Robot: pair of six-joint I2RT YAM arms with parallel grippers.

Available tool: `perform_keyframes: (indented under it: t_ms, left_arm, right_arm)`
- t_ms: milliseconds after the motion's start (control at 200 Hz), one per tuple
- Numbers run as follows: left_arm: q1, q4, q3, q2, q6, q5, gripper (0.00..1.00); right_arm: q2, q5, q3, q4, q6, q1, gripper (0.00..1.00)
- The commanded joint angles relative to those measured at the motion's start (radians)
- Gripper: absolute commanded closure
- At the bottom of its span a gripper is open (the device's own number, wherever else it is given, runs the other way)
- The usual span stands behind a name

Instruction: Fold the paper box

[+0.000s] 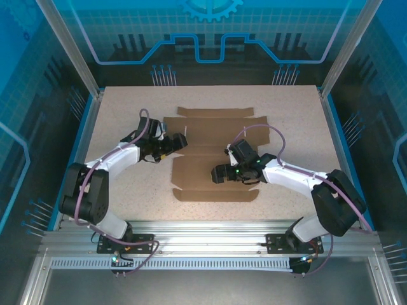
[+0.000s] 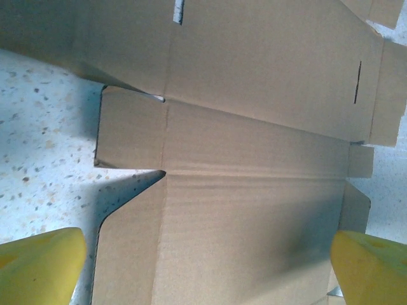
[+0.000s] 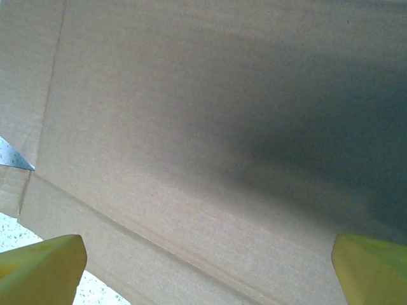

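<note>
**No legible writing**

No words, numbers or brand marks can be read in any of the views. The one sign-like mark is a pale blue gear emblem (image 1: 210, 7) on the blue back panel (image 1: 121, 25) behind the counter (image 1: 127, 133). The top edge of the overhead view cuts it off, and no lettering can be made out on it.
</note>
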Motion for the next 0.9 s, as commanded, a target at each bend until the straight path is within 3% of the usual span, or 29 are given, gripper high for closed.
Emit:
perform_keyframes:
  t_ms: [0,485,896]
  left_arm:
    - [0.02,0.02,0.03,0.049,0.064,0.071,0.01]
    - [0.044,-0.049,0.162,0.204,0.14,0.071,0.01]
    - [0.043,-0.076,0.234,0.278,0.125,0.059,0.01]
  right_arm:
    - [0.017,-0.027,-0.015,0.046,0.019,-0.011,0.0]
    - [0.039,-0.043,-0.103,0.09,0.049,-0.014,0.0]
    - [0.036,-0.032,-0.128,0.101,0.047,-0.014,0.0]
